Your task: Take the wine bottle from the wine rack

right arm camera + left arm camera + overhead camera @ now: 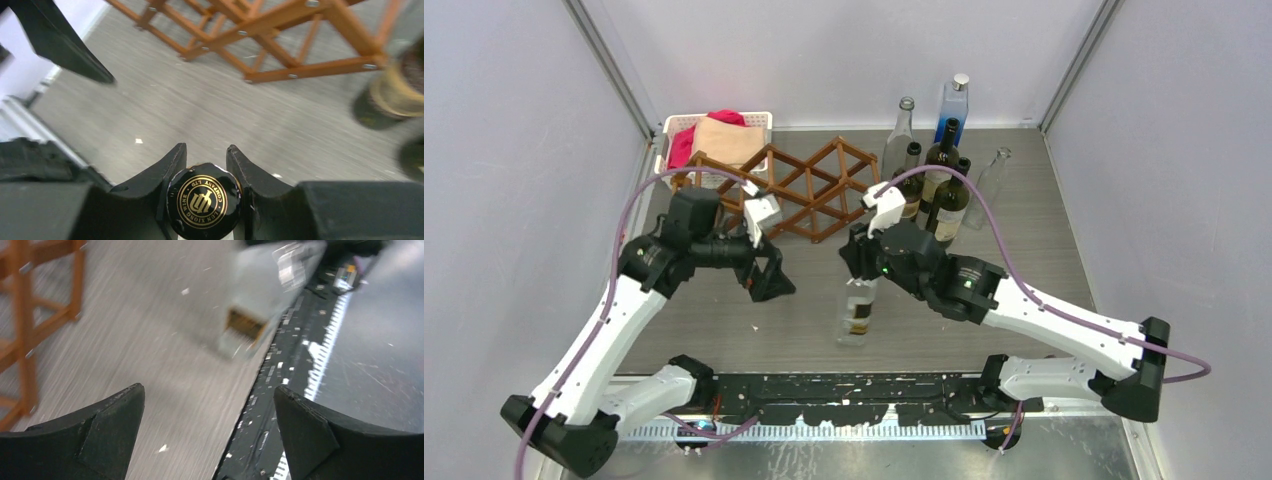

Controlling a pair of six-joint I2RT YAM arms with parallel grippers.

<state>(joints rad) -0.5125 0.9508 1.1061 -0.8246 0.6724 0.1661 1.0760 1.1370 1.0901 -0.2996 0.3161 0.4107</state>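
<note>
The wine bottle (856, 318), clear glass with a dark label, is held in the air in front of the rack. My right gripper (860, 264) is shut on its neck from above. In the right wrist view the black cap with gold lettering (203, 201) sits between my right gripper's (205, 148) fingers. The brown wooden wine rack (796, 190) stands behind, its cells empty, and also shows in the right wrist view (280, 30). My left gripper (767, 276) is open and empty, left of the bottle. In the left wrist view the gripper (207, 392) frames bare table, with the blurred bottle (260, 300) beyond.
A white basket (672, 128) with pink and tan cloths stands at the back left. Several upright bottles (940, 175) stand right of the rack. The black base rail (864, 395) runs along the near table edge. Grey walls enclose the sides and back.
</note>
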